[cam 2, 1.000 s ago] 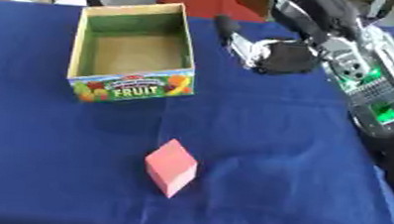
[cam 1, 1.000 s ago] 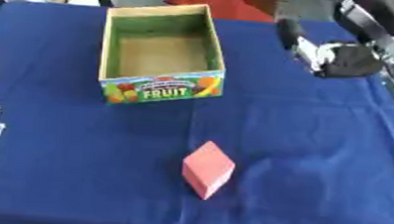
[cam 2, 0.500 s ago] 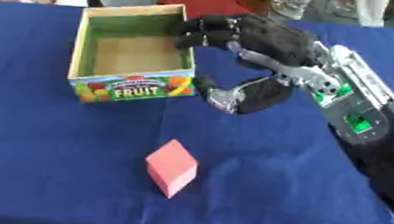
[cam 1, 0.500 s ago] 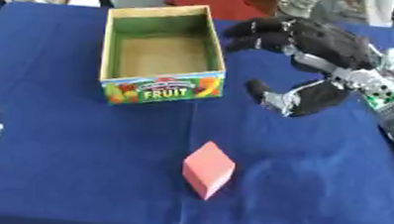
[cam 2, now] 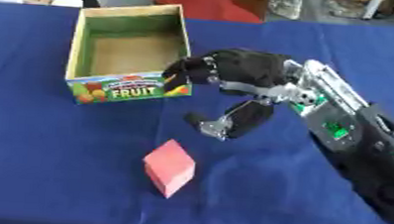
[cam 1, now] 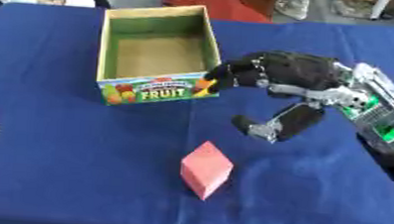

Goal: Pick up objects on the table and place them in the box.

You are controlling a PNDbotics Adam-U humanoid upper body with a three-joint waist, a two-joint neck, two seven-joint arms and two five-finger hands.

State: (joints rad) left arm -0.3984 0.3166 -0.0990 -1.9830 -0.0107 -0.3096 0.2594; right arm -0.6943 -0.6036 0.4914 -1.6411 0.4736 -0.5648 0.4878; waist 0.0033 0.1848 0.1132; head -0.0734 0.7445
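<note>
The robot's right hand (cam 1: 293, 86) hangs over the blue cloth table (cam 1: 75, 165), spread open with nothing in it. Its fingers (cam 1: 229, 74) reach out flat toward the near corner of the box. Its thumb (cam 1: 273, 127) hangs down, with a wide gap between thumb and fingers.

Just below the thumb and a bit to the left sits the pink cube-shaped block (cam 1: 205, 169). It is near the hand but not touching it. One corner of the block points toward the camera.

The block looks light and stiff, maybe foam or painted wood, so it should not squash or break. Its sides look smooth and flat. I think the best hold is thumb on one flat side and fingers on the side across from it, not on the corners.

Right by the fingertips is the open cardboard box with fruit pictures (cam 1: 157, 44). It looks empty inside.

The left hand is only partly seen, at the left edge.
</note>
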